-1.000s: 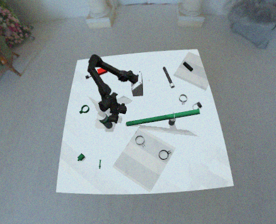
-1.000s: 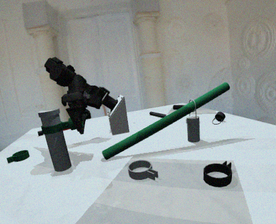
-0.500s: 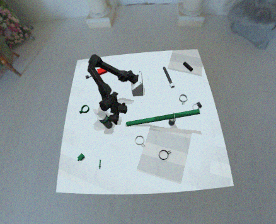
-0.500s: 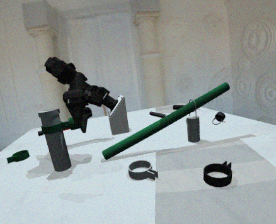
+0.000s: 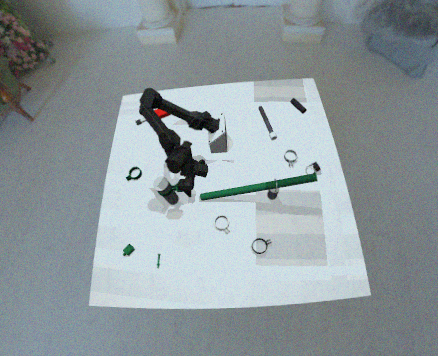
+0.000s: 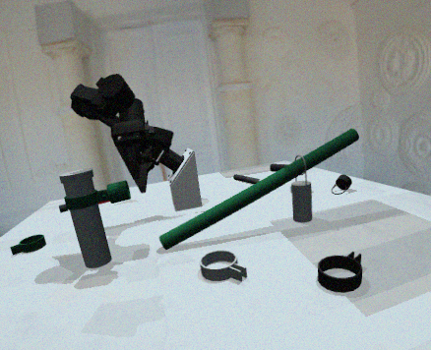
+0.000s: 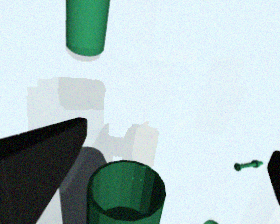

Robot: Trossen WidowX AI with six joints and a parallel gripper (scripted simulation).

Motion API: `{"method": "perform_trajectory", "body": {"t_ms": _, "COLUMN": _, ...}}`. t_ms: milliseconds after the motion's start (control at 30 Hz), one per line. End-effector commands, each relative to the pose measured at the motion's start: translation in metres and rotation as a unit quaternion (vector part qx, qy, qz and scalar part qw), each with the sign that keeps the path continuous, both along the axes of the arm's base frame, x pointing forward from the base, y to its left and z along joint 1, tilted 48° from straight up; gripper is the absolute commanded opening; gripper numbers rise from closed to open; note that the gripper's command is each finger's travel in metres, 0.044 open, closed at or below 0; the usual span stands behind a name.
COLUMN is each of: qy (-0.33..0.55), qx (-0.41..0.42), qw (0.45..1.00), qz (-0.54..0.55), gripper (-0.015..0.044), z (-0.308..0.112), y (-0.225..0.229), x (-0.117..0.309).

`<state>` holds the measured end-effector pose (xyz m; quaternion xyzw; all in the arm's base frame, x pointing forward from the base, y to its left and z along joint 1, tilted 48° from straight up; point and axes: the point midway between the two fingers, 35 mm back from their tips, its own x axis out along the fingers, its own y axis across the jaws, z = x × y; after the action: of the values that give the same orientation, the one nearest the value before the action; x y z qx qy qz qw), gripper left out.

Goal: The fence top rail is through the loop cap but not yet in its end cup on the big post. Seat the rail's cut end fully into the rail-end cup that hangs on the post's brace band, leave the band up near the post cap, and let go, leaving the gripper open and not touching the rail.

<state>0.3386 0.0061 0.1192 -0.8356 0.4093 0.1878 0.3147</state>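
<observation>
The green rail [image 5: 237, 191] [image 6: 258, 192] [image 7: 87, 25] slants through the wire loop [image 6: 305, 164] on the small post [image 6: 302, 203]. Its far end is high; its near end is low, close to the table and outside the cup. The green end cup [image 6: 118, 192] [image 7: 102, 212] hangs on the brace band [image 6: 83, 201], just below the cap [image 6: 77, 173] of the big grey post [image 6: 93, 241] [image 7: 73, 200]. The cup's mouth is empty and faces the rail side. My gripper [image 6: 147, 179] [image 7: 174, 142] is wide open and empty, above and beside the cup, touching neither rail nor, as far as visible, cup.
A green clamp ring [image 5: 140, 173] [image 6: 28, 248] lies left of the post. A grey ring [image 6: 215, 276] and a black ring [image 6: 338, 284] lie in front of the rail. A grey wedge block [image 5: 219, 145] [image 6: 186, 189] stands behind. A green bolt [image 5: 158, 260] [image 7: 248, 165] lies at the front left.
</observation>
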Motion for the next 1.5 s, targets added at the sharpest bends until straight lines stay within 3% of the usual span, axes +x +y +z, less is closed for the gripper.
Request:
{"method": "perform_trajectory", "body": {"t_ms": 0, "qy": -0.022, "qx": 0.032, "qw": 0.999, "qz": -0.026, "gripper": 0.0440, "z": -0.003, "y": 0.009, "x": 0.000}}
{"method": "perform_trajectory", "body": {"t_ms": 200, "qy": -0.121, "qx": 0.160, "qw": 0.969, "qz": -0.143, "gripper": 0.0440, "z": -0.012, "y": 0.050, "x": -0.003}}
{"method": "perform_trajectory", "body": {"t_ms": 433, "qy": -0.238, "qx": 0.286, "qw": 0.886, "qz": -0.275, "gripper": 0.0440, "z": -0.022, "y": 0.095, "x": -0.014}}
{"method": "perform_trajectory", "body": {"t_ms": 1000, "qy": -0.373, "qx": 0.409, "qw": 0.731, "qz": -0.398, "gripper": 0.0440, "z": -0.029, "y": 0.145, "x": -0.035}}
{"method": "perform_trajectory", "body": {"t_ms": 1467, "qy": -0.378, "qx": 0.413, "qw": 0.725, "qz": -0.402, "gripper": 0.0440, "z": -0.029, "y": 0.146, "x": -0.035}}
